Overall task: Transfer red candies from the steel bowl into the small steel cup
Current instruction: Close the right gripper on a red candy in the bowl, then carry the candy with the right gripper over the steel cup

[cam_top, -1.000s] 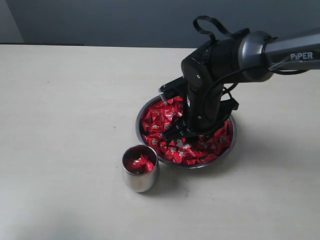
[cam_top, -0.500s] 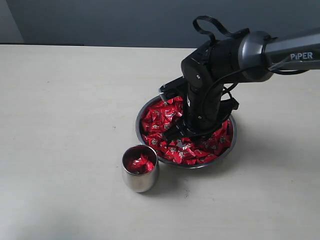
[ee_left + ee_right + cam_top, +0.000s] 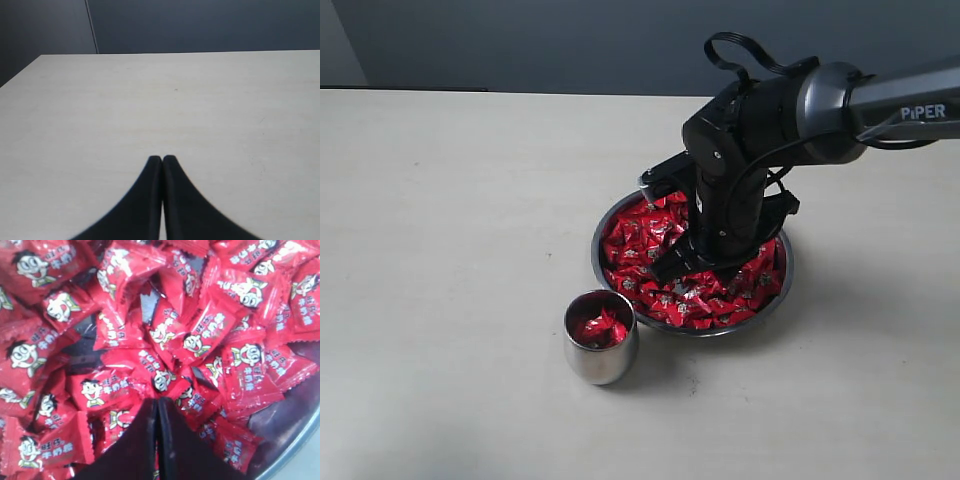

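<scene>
Pressing shut over the candy pile

Seen from outside, the right gripper (image 3: 676, 268) points down into the steel bowl (image 3: 596, 255), its tips at the red candies (image 3: 638, 238). The small steel cup (image 3: 601, 365) stands just beside the bowl's rim, a few candies inside. Only the right wrist view shows the jaws: pressed together, tips among the wrappers; whether one is caught, I cannot tell. Only the left wrist view shows the left gripper (image 3: 162, 160), its jaws also pressed together over the bare table (image 3: 150, 100).
</scene>
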You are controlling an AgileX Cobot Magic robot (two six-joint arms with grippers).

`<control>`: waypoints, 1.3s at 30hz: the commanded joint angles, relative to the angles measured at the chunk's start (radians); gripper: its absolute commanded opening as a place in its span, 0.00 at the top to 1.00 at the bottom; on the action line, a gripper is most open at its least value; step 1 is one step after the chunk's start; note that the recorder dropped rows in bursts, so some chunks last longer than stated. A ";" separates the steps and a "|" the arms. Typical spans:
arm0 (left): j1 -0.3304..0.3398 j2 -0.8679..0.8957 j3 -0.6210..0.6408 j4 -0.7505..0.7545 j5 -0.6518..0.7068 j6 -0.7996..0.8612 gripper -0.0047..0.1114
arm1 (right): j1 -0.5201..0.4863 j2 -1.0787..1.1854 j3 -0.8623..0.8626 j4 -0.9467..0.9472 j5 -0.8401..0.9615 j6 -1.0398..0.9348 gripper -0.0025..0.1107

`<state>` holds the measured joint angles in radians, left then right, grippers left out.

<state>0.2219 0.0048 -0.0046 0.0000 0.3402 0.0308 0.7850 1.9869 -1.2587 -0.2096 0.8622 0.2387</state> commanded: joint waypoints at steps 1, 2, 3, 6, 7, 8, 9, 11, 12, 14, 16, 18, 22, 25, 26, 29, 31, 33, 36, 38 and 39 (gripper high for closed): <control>-0.005 -0.005 0.005 -0.006 -0.010 -0.001 0.96 | -0.006 -0.006 -0.003 -0.015 -0.003 -0.003 0.99; -0.005 -0.005 0.005 -0.006 -0.010 -0.001 0.96 | -0.006 -0.012 -0.003 -0.015 -0.001 -0.003 0.99; -0.005 -0.005 0.005 -0.006 -0.010 -0.001 0.96 | -0.006 -0.020 -0.003 -0.015 -0.001 -0.003 0.99; -0.005 -0.005 0.005 -0.006 -0.010 -0.001 0.96 | -0.006 -0.050 -0.003 -0.017 -0.001 -0.003 0.99; -0.005 -0.005 0.005 -0.006 -0.010 -0.001 0.96 | -0.006 -0.061 -0.003 -0.017 -0.001 -0.003 0.99; -0.005 -0.005 0.005 -0.006 -0.010 -0.001 0.96 | -0.006 -0.070 -0.003 -0.017 -0.001 -0.003 0.99; -0.005 -0.005 0.005 -0.006 -0.010 -0.001 0.96 | -0.006 -0.083 -0.003 -0.017 -0.001 -0.003 0.99; -0.005 -0.005 0.005 -0.006 -0.010 -0.001 0.96 | -0.006 -0.100 -0.003 -0.017 -0.001 -0.003 0.99; -0.005 -0.005 0.005 -0.006 -0.010 -0.001 0.96 | -0.006 -0.112 -0.003 -0.017 -0.001 -0.003 0.99; -0.005 -0.005 0.005 -0.006 -0.010 -0.001 0.96 | -0.006 -0.124 -0.003 -0.017 -0.001 -0.003 0.99; -0.005 -0.005 0.005 -0.006 -0.010 -0.001 0.96 | -0.006 -0.142 -0.003 -0.017 -0.001 -0.003 0.99; -0.005 -0.005 0.005 -0.006 -0.010 -0.001 0.96 | -0.006 -0.158 -0.003 -0.009 -0.001 -0.003 0.99; -0.005 -0.005 0.005 -0.006 -0.010 -0.001 0.96 | 0.006 -0.195 -0.003 0.017 -0.005 -0.020 0.99; -0.005 -0.005 0.005 -0.006 -0.010 -0.001 0.96 | 0.042 -0.217 -0.003 0.017 -0.005 -0.022 0.99; -0.005 -0.005 0.005 -0.006 -0.010 -0.001 0.96 | 0.058 -0.221 -0.003 0.017 -0.005 -0.022 0.99; -0.005 -0.005 0.005 -0.006 -0.010 -0.001 0.96 | 0.106 -0.228 -0.003 0.013 -0.007 -0.022 0.99; -0.005 -0.005 0.005 -0.006 -0.010 -0.001 0.96 | 0.139 -0.228 -0.003 0.010 -0.010 -0.022 0.99; -0.005 -0.005 0.005 -0.006 -0.010 -0.001 0.96 | 0.166 -0.228 -0.003 0.010 -0.018 -0.022 0.99; -0.005 -0.005 0.005 -0.006 -0.010 -0.001 0.96 | 0.208 -0.228 -0.003 0.012 -0.035 -0.022 0.99; -0.005 -0.005 0.005 -0.006 -0.010 -0.001 0.96 | 0.230 -0.228 -0.003 0.016 -0.049 -0.022 0.99; -0.005 -0.005 0.005 -0.006 -0.010 -0.001 0.96 | 0.242 -0.228 -0.003 0.018 -0.060 -0.022 0.99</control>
<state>0.2219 0.0048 -0.0046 0.0000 0.3402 0.0308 0.9990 1.7688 -1.2587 -0.1992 0.8275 0.2249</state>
